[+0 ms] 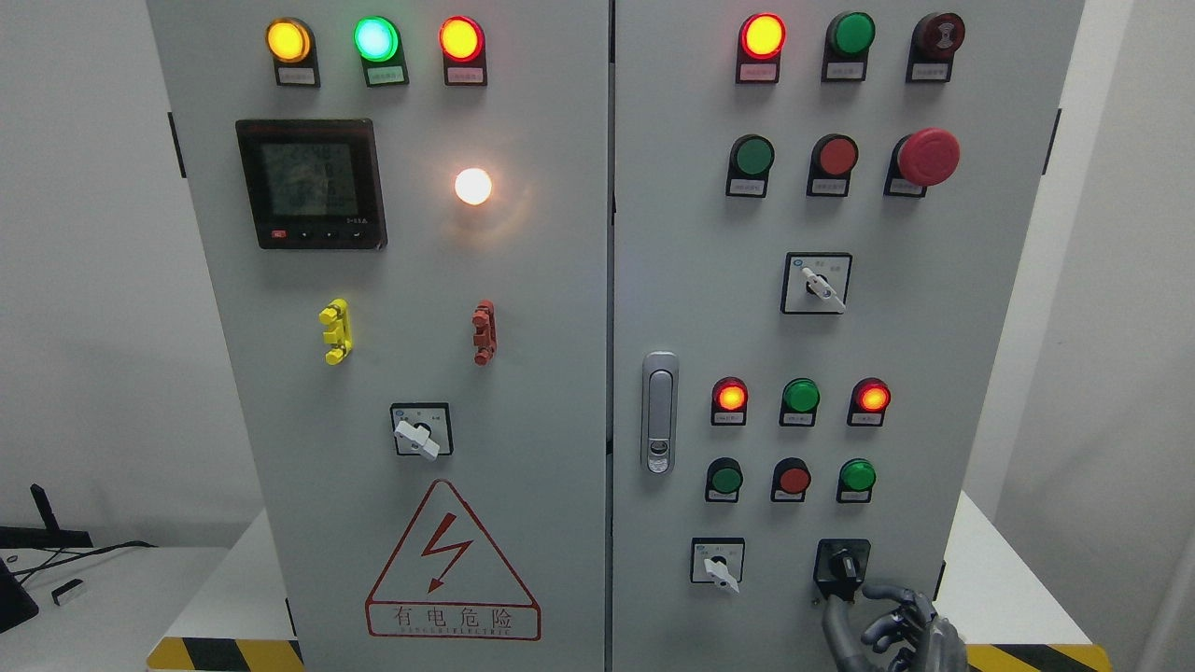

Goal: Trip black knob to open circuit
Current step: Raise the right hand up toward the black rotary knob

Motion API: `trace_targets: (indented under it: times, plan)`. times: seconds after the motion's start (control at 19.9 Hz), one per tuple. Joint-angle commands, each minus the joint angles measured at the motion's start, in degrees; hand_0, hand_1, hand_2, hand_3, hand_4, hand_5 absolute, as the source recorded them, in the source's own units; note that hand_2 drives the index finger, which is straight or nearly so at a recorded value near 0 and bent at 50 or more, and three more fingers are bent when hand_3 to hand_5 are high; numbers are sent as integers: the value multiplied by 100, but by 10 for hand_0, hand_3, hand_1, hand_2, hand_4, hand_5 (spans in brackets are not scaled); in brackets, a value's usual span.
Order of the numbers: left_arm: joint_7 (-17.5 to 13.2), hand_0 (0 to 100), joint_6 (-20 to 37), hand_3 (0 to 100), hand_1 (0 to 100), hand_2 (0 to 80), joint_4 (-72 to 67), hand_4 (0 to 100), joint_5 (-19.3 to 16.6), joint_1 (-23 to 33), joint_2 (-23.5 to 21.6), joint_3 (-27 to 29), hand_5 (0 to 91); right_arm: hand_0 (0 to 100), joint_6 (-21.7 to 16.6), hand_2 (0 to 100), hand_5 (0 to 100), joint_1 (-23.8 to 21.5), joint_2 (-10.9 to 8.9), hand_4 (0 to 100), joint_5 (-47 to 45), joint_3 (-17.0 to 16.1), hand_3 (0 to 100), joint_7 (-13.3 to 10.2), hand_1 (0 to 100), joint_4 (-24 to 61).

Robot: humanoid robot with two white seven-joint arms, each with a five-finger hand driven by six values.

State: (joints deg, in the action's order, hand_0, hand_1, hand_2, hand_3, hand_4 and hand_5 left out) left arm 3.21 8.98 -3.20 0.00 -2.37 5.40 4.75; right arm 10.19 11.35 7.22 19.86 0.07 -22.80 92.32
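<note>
Head view: black knob [843, 566] low on right door of cabinet [560, 280], right of white selector [718, 564]. Right hand [896, 630] just below knob, fingers [882, 591] loosely curled, holding nothing, index tip near knob's lower edge. Left hand out of view

Step judged: reach. Advice: raise hand, pinch knob squarely from both sides, then twist; avoid nudging neighbouring selector

Counts: white-handled selectors three; black knob one; red mushroom button [927, 157] one; lit lamps top left three
</note>
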Motion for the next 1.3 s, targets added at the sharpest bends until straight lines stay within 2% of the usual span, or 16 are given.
trace_targets:
  times: [0.0, 1.25]
  plan:
    - [-5, 120, -2, 0, 389, 0, 4, 0, -176, 0, -4, 0, 0, 237, 44, 457, 977, 61, -2, 864, 0, -191, 847, 3, 749, -47]
    - [-5, 120, -2, 0, 389, 0, 3, 0, -176, 0, -4, 0, 0, 245, 53, 499, 979, 166, -2, 873, 0, -183, 871, 3, 740, -39]
